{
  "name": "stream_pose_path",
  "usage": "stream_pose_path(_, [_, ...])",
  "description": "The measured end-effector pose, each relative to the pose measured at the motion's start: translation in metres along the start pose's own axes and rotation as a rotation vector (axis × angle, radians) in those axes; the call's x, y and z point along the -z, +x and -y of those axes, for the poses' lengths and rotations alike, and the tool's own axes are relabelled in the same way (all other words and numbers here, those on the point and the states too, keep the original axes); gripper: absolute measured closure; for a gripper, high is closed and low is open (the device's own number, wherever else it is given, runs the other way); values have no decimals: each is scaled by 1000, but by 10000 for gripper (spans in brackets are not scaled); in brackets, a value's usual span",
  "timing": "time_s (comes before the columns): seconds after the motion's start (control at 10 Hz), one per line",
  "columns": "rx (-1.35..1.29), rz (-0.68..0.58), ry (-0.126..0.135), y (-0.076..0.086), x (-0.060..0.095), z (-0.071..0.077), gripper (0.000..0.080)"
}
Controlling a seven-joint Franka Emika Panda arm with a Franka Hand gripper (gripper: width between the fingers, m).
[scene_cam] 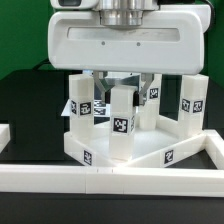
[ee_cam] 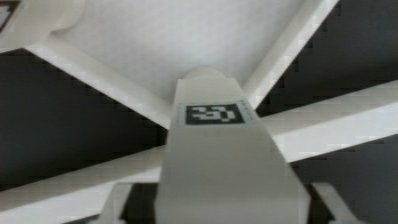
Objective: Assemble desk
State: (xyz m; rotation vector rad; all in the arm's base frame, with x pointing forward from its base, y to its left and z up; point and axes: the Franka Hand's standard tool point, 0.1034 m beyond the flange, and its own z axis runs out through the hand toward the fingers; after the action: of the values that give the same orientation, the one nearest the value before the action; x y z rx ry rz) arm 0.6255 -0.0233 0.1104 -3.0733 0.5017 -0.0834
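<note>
The desk top (scene_cam: 150, 152) is a white rimmed tray lying on the black table, with white block legs standing on it. One leg (scene_cam: 80, 104) is at the exterior view's left, one (scene_cam: 191, 103) at its right, and one (scene_cam: 153, 95) at the back. The front middle leg (scene_cam: 122, 128) carries a square tag. My gripper (scene_cam: 122, 92) hangs over this leg, a finger on each side of its top. In the wrist view the leg (ee_cam: 222, 160) fills the middle with its tag (ee_cam: 214, 113). It stops both fingers (ee_cam: 125, 203), so my gripper (ee_cam: 228, 208) is closed on it.
A long white border rail (scene_cam: 100, 181) runs along the front of the table and turns back at the exterior view's right (scene_cam: 214, 152). A short white rail piece (scene_cam: 5, 135) sits at the left edge. The arm's white body (scene_cam: 125, 40) hides the space behind the legs.
</note>
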Motion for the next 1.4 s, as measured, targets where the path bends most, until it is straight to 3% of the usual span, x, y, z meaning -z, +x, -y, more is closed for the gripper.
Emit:
stream_pose_path(0.1, [-3, 0, 0, 0, 0, 0, 511])
stream_pose_path(1.4, [-1153, 6, 33, -3, -2, 7, 509])
